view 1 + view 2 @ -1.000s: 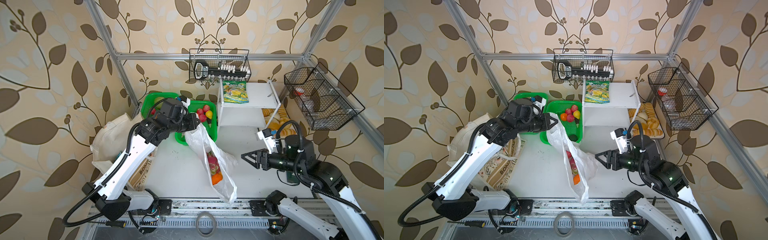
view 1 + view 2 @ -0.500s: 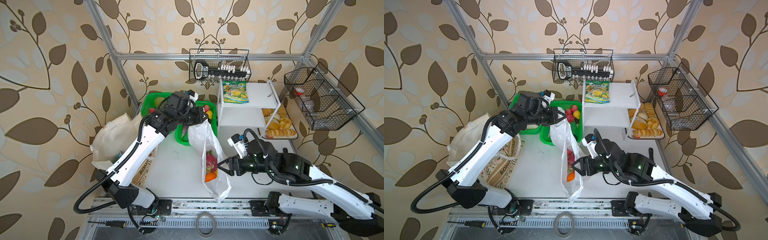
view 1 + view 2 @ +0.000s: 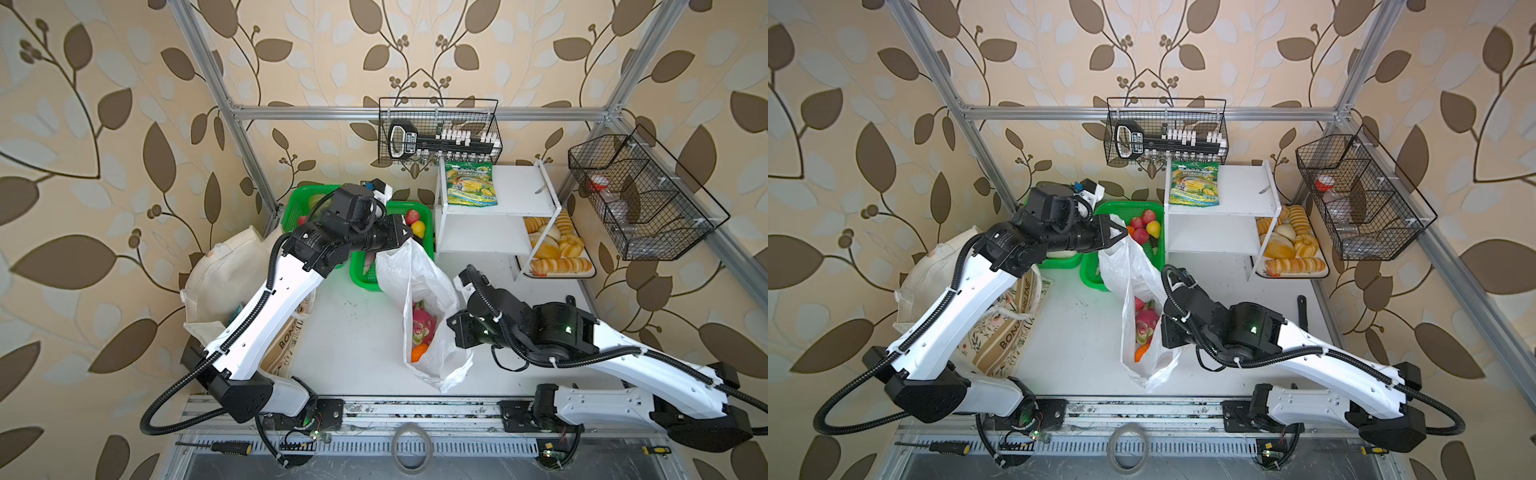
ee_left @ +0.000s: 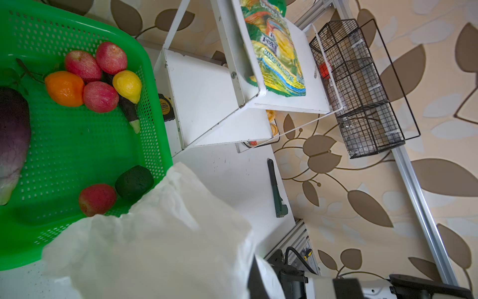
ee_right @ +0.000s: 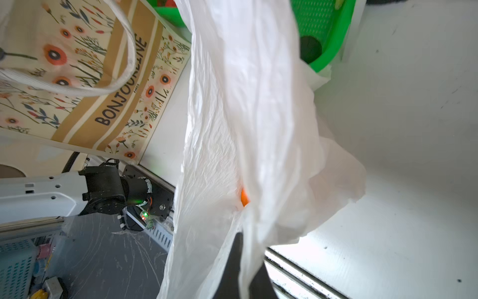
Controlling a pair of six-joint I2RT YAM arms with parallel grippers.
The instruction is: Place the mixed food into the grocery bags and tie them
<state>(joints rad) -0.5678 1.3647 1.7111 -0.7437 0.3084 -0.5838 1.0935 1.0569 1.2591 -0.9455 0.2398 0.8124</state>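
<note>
A thin, crinkled, translucent white plastic carrier bag (image 3: 415,274) stretched long and narrow from the left gripper (image 3: 405,242), which was clenched on its bunched top. A spiky pink dragon fruit (image 3: 424,326) and a smooth orange toy fruit (image 3: 417,353) showed through the bag's open mouth beside the right gripper (image 5: 241,240). A second earlier that gripper gaped well away; it had since clamped the bag's side film.
</note>
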